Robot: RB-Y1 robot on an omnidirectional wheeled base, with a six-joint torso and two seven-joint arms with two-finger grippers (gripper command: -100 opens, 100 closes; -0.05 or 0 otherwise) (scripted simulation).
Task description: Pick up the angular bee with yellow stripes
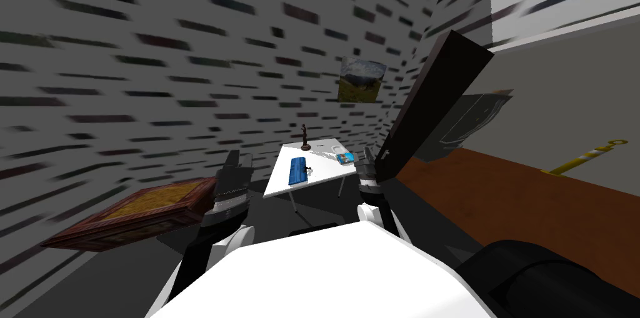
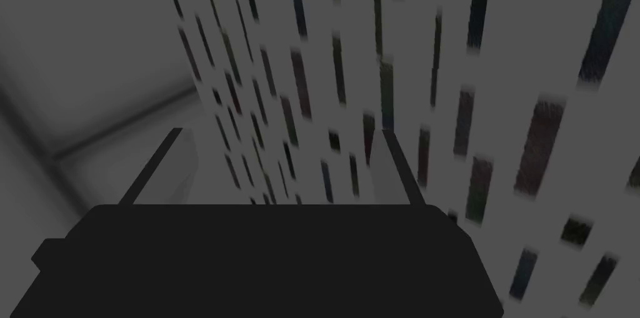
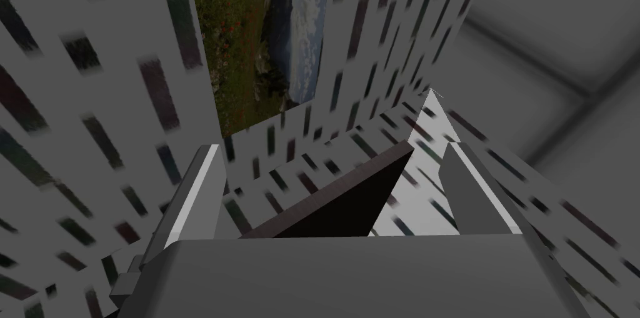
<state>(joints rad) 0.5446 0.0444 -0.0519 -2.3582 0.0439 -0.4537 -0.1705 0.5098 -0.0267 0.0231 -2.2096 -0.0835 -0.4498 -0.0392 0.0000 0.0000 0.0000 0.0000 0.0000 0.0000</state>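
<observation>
A small white table point(image 1: 319, 173) stands ahead of me by the patterned wall. On it lie a blue oblong thing point(image 1: 297, 170), a thin brown figurine point(image 1: 305, 138) and a small blue, yellow and white thing point(image 1: 344, 158) near its right edge. Far to the right, a long yellow thing with whitish stripes point(image 1: 586, 158) lies against the grey wall. I cannot make out a bee's shape in either. My left gripper point(image 1: 239, 161) point(image 2: 278, 167) and right gripper point(image 1: 365, 159) point(image 3: 334, 189) are raised short of the table, both open and empty.
A dark door panel point(image 1: 431, 102) point(image 3: 337, 202) stands open just right of my right gripper. A wooden-framed flat piece point(image 1: 137, 214) sits low on my left. A landscape picture point(image 1: 361, 80) hangs on the wall. Brown floor point(image 1: 500, 202) stretches to the right.
</observation>
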